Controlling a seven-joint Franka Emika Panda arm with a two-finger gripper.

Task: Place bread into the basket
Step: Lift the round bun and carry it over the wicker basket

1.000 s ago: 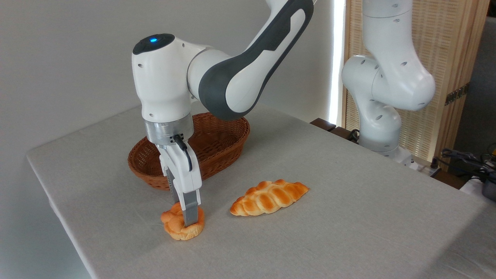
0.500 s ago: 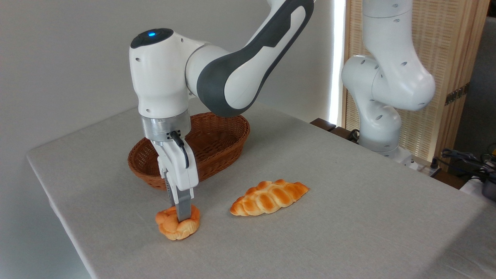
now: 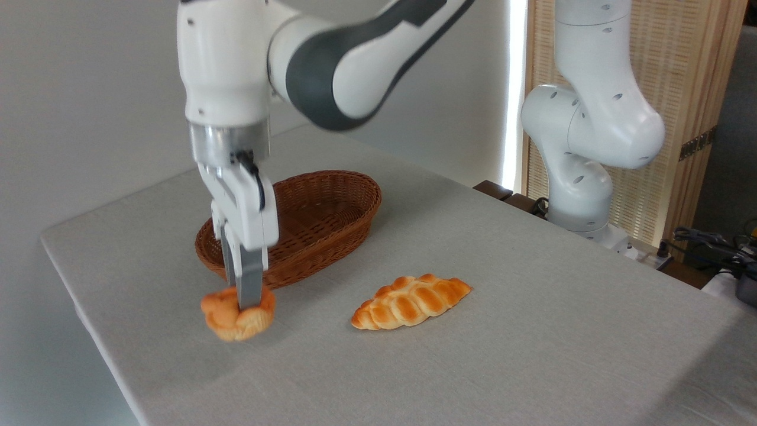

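The bread (image 3: 239,316), a small round knotted bun with a golden-orange top, hangs just above the table, slightly blurred. My gripper (image 3: 241,302) points straight down and is shut on it, with one grey finger (image 3: 249,288) pressed into its top. The oval brown wicker basket (image 3: 307,228) sits behind and to the right of the bun, empty as far as its inside shows; the gripper body covers part of its left rim.
A longer braided loaf (image 3: 411,300) lies on the grey tablecloth to the right of the bun. The table's left edge (image 3: 89,319) runs close to the bun. The arm's white base (image 3: 582,177) stands at the back right, with cables (image 3: 709,239) beyond it.
The gripper has risen and shifted left with the bun, which has left the tablecloth and now hangs in front of the basket's near left rim.
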